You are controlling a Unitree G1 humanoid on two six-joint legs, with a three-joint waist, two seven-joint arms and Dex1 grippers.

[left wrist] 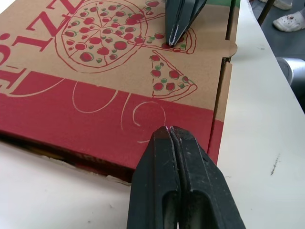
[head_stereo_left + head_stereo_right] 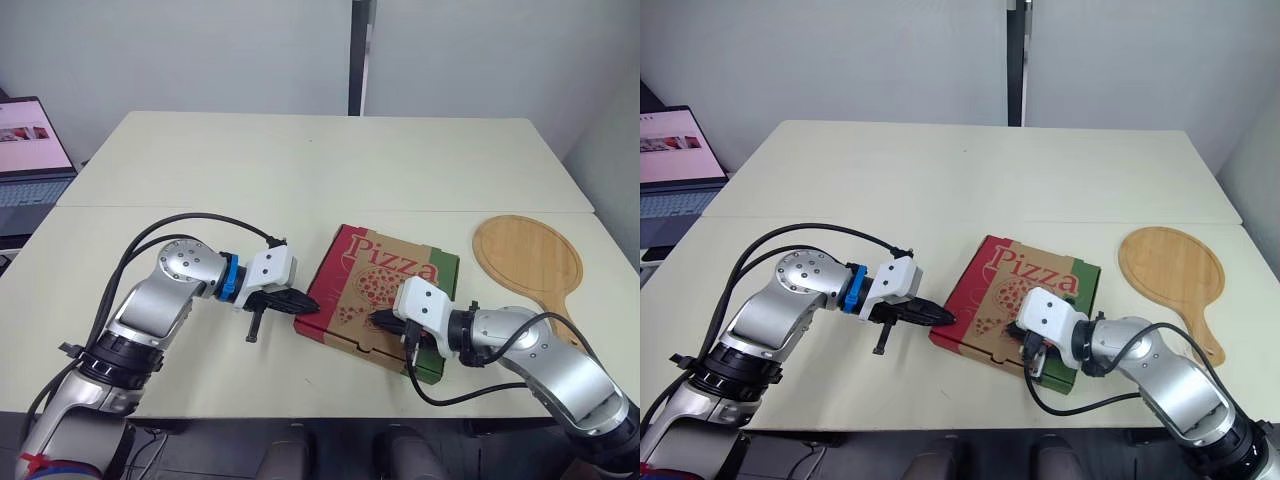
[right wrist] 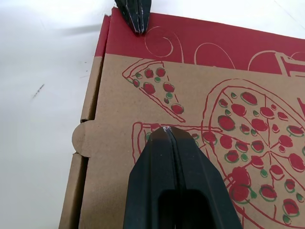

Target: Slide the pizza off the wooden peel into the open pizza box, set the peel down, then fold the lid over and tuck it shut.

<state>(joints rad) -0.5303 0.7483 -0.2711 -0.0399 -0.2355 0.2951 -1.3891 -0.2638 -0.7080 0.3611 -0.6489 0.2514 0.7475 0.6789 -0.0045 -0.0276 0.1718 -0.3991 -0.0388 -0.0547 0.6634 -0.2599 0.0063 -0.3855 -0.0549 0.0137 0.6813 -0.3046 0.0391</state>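
Cardboard pizza box [image 2: 392, 262] beneath left gripper [image 2: 313, 304] and right gripper [image 2: 376, 318], both closed

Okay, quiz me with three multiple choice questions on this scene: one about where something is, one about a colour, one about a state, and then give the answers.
1. Where does the round wooden peel lie relative to the brown and red cardboard pizza box?
A: on top of it
B: on the cream table, to the robot's right of it
C: underneath it

2. What colour is the word Pizza printed on the lid?
A: red
B: blue
C: black

3. What state is the lid in?
A: standing upright, open
B: torn off
C: folded down over the box

Answers: B, the peel rests flat on the table beside the box. A, the letters are red on brown card. C, the lid lies flat, with the shut right tool over it.
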